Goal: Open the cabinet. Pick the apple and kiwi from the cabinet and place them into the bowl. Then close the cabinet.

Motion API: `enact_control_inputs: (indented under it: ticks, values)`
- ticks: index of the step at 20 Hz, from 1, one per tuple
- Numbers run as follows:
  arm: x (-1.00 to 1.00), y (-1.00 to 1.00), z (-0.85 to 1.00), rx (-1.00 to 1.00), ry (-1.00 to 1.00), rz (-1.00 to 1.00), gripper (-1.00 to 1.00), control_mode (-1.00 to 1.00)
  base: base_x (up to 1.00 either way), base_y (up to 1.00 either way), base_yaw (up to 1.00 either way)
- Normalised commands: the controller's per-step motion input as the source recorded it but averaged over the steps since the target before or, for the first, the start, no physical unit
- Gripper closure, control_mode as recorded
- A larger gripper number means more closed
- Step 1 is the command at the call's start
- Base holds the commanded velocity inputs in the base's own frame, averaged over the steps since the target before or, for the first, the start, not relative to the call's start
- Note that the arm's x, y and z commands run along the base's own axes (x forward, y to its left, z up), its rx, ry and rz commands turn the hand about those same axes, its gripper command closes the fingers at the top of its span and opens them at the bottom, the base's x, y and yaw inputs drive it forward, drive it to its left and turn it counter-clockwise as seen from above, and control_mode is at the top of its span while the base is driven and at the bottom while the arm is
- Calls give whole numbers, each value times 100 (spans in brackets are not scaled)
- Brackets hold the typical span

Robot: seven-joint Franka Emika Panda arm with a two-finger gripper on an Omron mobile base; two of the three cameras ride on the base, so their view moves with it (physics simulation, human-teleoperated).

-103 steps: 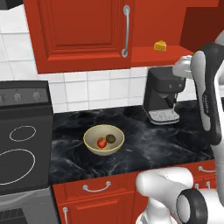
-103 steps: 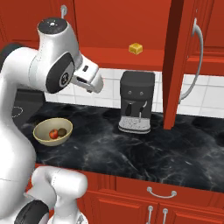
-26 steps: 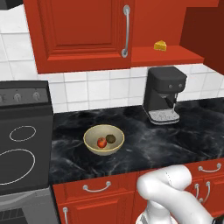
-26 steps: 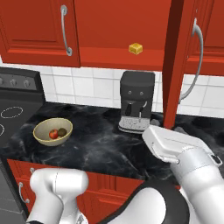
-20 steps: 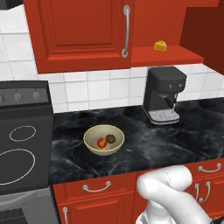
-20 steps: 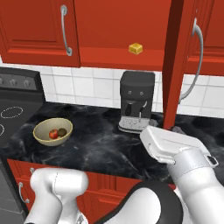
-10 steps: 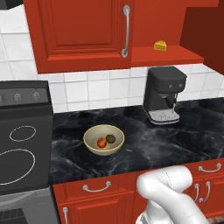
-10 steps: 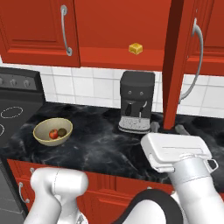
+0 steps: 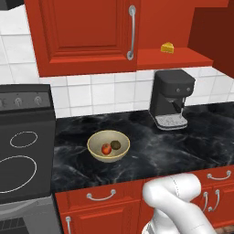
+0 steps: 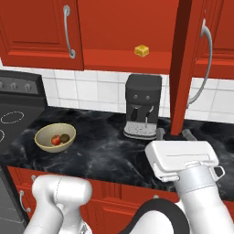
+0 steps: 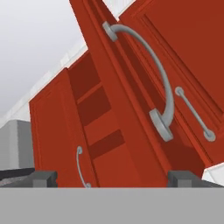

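Standing open on its right side, the cabinet [image 10: 183, 68] has one door swung out, one shut. One apple [image 9: 106, 148] and one kiwi [image 9: 116, 145] lie in the single bowl [image 9: 108, 146] on the black marble counter [image 9: 151, 151] below. The gripper [image 10: 172, 134], fingers spread, sits below the open door.

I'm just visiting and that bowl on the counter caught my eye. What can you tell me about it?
The round, shallow tan-yellow bowl has a pale speckled inside and looks ceramic. It sits upright on the black marbled counter, right of the black stove. Inside lie a small red apple and a dark brown-green kiwi, side by side. Nothing else touches it.
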Motion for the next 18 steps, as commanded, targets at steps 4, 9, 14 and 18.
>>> enact_control_inputs:
  ticks: [4,9,14,18]
  values:
    - [2,0,0,-2,0,0,-100,-100,0,0,0]
    - [28,0,0,0,0,1,-100,-100,0,0,0]
    - [27,-20,0,0,2,0,-100,-100,0,0,0]
    - [28,-30,0,0,1,0,-100,-100,0,0,0]
